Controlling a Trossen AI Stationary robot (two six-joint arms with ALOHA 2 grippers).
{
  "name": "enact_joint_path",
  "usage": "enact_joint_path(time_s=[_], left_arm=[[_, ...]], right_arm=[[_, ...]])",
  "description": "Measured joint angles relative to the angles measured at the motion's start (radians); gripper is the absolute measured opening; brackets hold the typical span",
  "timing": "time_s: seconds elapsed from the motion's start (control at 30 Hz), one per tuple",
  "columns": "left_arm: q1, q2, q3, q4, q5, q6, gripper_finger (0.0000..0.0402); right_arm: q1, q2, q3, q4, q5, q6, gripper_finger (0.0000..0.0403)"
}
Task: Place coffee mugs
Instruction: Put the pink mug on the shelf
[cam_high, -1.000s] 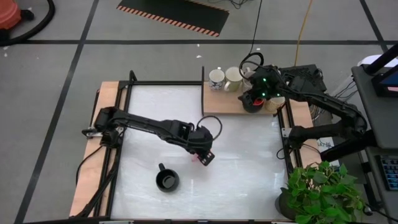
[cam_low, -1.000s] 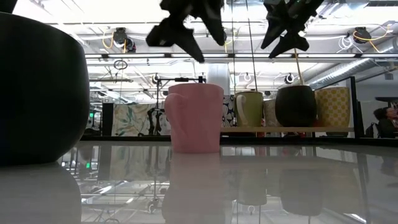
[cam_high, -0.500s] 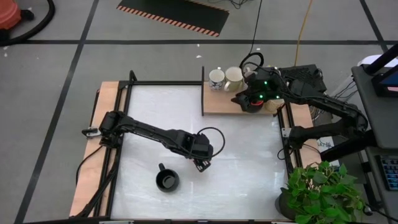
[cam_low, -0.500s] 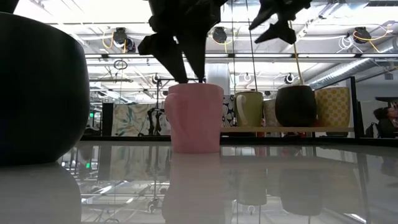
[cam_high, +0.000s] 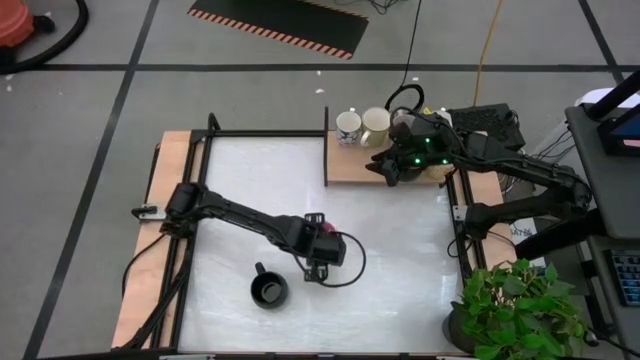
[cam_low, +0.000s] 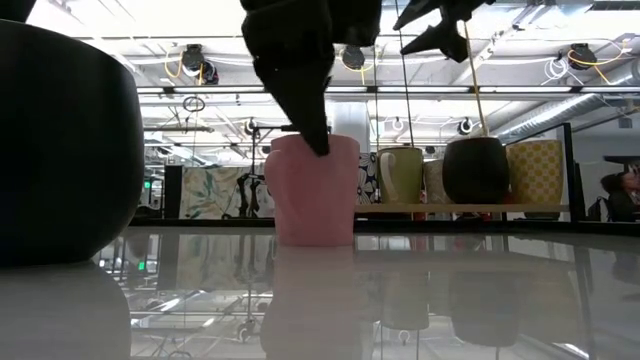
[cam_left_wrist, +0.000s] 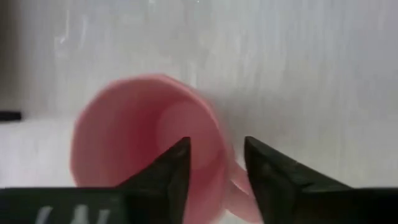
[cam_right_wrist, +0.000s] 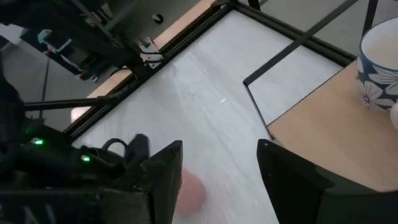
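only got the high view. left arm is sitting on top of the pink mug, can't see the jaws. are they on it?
Observer: The left gripper is open, one jaw inside the pink mug, one outside, straddling its wall beside the handle.
Operator: Mug upright?
Observer: Yes, the low view shows it standing on the white table.
Operator: Right arm carrying anything?
Observer: No. The right gripper is open and empty, above the wooden shelf edge, facing the table.
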Motion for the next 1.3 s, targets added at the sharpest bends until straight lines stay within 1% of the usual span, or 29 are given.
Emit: enact_joint_path(time_s=[0.13, 0.23, 0.3, 0.4, 0.5, 0.57, 0.7, 0.8, 0.93, 1.07, 1.2, 1.3], left_arm=[[0.015, 0.014, 0.002, 0.069, 0.007, 0.077, 0.0084], [0.029, 0.016, 0.001, 0.083, 0.012, 0.081, 0.0039], [0.045, 0.016, 0.007, 0.121, 0.018, 0.081, 0.0017], [0.076, 0.005, 0.054, 0.100, 0.018, 0.068, 0.0014], [0.108, 0.002, 0.151, 0.080, 0.016, 0.084, 0.0014], [0.133, 0.001, 0.207, 0.045, 0.011, 0.106, 0.0014], [0.196, 0.000, 0.297, 0.065, 0.009, 0.112, 0.0014], [0.249, -0.001, 0.346, 0.062, 0.007, 0.119, 0.0014], [0.326, -0.001, 0.355, 0.098, 0.036, 0.155, 0.0014], [0.394, 0.000, 0.355, 0.148, 0.071, 0.200, 0.0014], [0.435, 0.000, 0.355, 0.232, 0.078, 0.232, 0.0014], [0.450, 0.000, 0.355, 0.288, 0.080, 0.267, 0.0014]], right_arm=[[0.000, 0.000, 0.000, 0.029, 0.002, 0.013, 0.0201], [0.000, 0.000, 0.000, 0.079, 0.003, 0.018, 0.0201], [0.001, -0.003, 0.000, 0.100, 0.000, 0.019, 0.0201], [0.005, -0.029, 0.000, 0.091, -0.001, 0.004, 0.0201], [0.005, -0.090, 0.000, 0.070, 0.004, -0.005, 0.0201], [0.004, -0.142, 0.000, 0.079, 0.041, -0.005, 0.0201], [0.004, -0.237, 0.000, 0.085, 0.126, -0.005, 0.0201], [0.004, -0.291, 0.000, 0.065, 0.159, -0.018, 0.0201], [0.004, -0.331, 0.000, 0.003, 0.183, -0.026, 0.0201], [0.004, -0.345, 0.000, -0.070, 0.183, -0.011, 0.0201], [0.004, -0.346, 0.000, -0.115, 0.182, 0.003, 0.0201], [0.004, -0.345, 0.000, -0.116, 0.183, 0.002, 0.0201]])
